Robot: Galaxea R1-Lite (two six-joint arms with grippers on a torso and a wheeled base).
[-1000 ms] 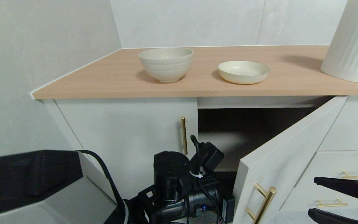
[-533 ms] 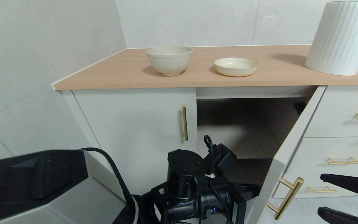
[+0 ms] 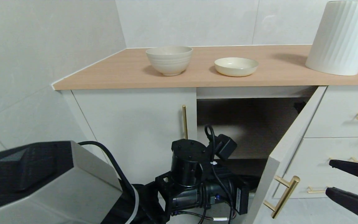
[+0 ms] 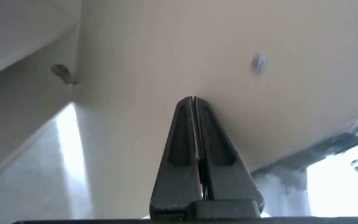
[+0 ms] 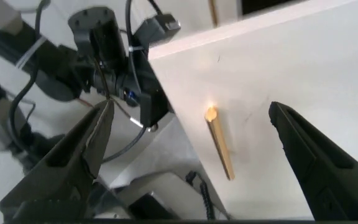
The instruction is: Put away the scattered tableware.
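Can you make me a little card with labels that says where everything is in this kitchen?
Bowl: deep, on the wooden counter
Dish: shallow, on the counter, right of the bowl, not touching it
Right cupboard door: open
Left cupboard door: closed
Left gripper: shut, holding nothing
Right gripper: open, empty, beside the open door's gold handle
Also there: white ribbed container at the counter's right end

glazed crockery, matt wood-grain top

the deep bowl [image 3: 169, 59] towards the countertop's left end looks ceramic, cream, with a soft sheen and ridged bands. the shallow dish [image 3: 236, 66] beside it is smoother and glossier. the countertop [image 3: 275, 74] is matt, wood-grained. the cabinet door [image 3: 291, 146] is matt white, its handle [image 3: 283, 196] shiny brass-coloured metal. the ribbed container [image 3: 342, 37] at the right end is matt white.
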